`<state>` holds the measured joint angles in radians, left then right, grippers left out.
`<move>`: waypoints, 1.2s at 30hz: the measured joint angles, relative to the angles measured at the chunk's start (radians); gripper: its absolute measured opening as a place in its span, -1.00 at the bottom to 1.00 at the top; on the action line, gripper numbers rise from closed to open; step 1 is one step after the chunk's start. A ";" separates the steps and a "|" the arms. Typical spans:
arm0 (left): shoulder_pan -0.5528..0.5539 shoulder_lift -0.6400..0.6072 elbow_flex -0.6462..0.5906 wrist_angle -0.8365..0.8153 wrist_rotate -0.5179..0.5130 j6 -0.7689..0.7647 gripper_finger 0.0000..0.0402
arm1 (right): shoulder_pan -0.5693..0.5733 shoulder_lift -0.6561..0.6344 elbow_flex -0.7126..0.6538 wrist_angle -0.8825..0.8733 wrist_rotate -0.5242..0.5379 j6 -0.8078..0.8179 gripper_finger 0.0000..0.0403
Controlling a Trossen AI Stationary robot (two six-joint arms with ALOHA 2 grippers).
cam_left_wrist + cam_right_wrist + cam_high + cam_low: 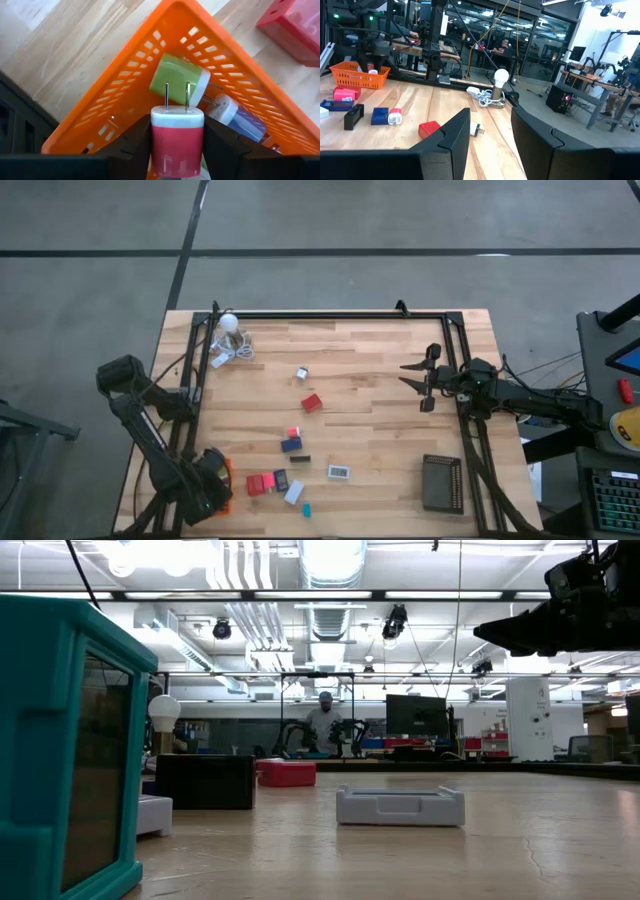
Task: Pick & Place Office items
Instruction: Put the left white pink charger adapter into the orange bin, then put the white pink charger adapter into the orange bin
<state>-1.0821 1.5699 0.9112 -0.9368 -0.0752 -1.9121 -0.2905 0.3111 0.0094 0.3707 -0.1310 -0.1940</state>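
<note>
My left gripper (212, 472) points down over the orange tray (120, 85) at the table's near left corner, shut on a red plug with a white cap (177, 135). A green plug (177, 80) and a navy one (245, 122) lie in the tray. More office items lie on the table's near middle, among them a red block (312, 403), a navy block (291, 445) and a white piece (339, 472). My right gripper (413, 377) hangs level at the table's right side, open, with nothing between its fingers. My left gripper pinches the red plug's body (177, 150) between its two fingers (137, 147), one on each side. The fingers come from above, pointing down. The plug's white cap and two metal prongs (176, 97) stick out past the fingertips toward the tray, and the plug is lifted.
A black ribbed tray (442, 483) sits at the near right. A white bulb with a coiled cord (230, 330) stands at the far left corner. A black frame rail (330, 315) runs along the far edge. The table's far middle holds a small white plug.
</note>
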 joint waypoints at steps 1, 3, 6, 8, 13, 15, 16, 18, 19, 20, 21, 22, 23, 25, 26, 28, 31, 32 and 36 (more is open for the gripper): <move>0.000 0.003 0.000 0.002 -0.001 0.008 -0.26 | 0.000 0.000 0.000 0.000 0.000 0.000 -0.31; 0.000 0.008 0.000 0.004 -0.003 0.014 -0.26 | 0.000 0.000 0.000 0.000 0.000 0.000 -0.31; 0.000 0.008 0.000 0.004 -0.007 0.016 -0.26 | 0.000 0.000 0.000 0.000 0.000 0.000 -0.31; 0.000 0.008 0.000 0.005 -0.006 0.017 -0.26 | 0.000 0.000 0.000 0.000 0.000 0.000 -0.31; 0.000 0.008 0.000 0.004 -0.006 0.016 -0.25 | 0.000 0.000 0.000 0.000 0.000 0.000 -0.31; 0.000 0.007 0.000 0.004 -0.006 0.016 -0.23 | 0.000 0.000 0.000 0.000 0.000 0.000 -0.31; 0.000 0.005 0.000 0.004 -0.006 0.015 -0.22 | 0.000 0.000 0.000 0.000 0.000 0.000 -0.31; 0.000 0.005 -0.001 0.004 -0.005 0.013 -0.17 | 0.000 0.000 0.000 0.000 0.000 0.000 -0.31; 0.000 0.005 -0.001 0.003 -0.002 0.013 -0.14 | 0.000 0.000 0.000 0.000 0.000 0.000 -0.31; 0.000 0.005 -0.001 0.003 -0.002 0.013 -0.11 | 0.000 0.000 0.000 0.000 0.000 0.000 -0.31; 0.000 0.005 -0.001 0.003 -0.002 0.013 -0.09 | 0.000 0.000 0.000 0.000 0.000 0.000 -0.31; 0.000 0.005 -0.001 0.003 -0.002 0.013 -0.06 | 0.000 0.000 0.000 0.000 0.000 0.000 -0.31; 0.000 0.005 -0.001 0.003 -0.002 0.013 -0.04 | 0.000 0.000 0.000 0.000 0.000 0.000 -0.31; 0.000 0.004 -0.001 0.003 -0.002 0.013 0.01 | 0.000 0.000 0.000 0.000 0.000 0.000 -0.31; 0.000 0.004 -0.001 0.004 -0.002 0.013 0.03 | 0.000 0.000 0.000 0.000 0.000 0.000 -0.31; 0.000 0.004 -0.001 0.005 -0.002 0.013 0.08 | 0.000 0.000 0.000 0.000 0.000 0.000 -0.31; 0.000 0.004 -0.001 0.005 -0.002 0.013 0.11 | 0.000 0.000 0.000 0.000 0.000 0.000 -0.31; 0.000 0.004 -0.001 0.005 -0.002 0.013 0.12 | 0.000 0.000 0.000 0.000 0.000 0.000 -0.31; 0.000 0.004 -0.001 0.005 -0.002 0.013 0.12 | 0.000 0.000 0.000 0.000 0.000 0.000 -0.31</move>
<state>-1.0821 1.5734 0.9104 -0.9321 -0.0776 -1.8996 -0.2905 0.3108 0.0095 0.3706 -0.1309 -0.1940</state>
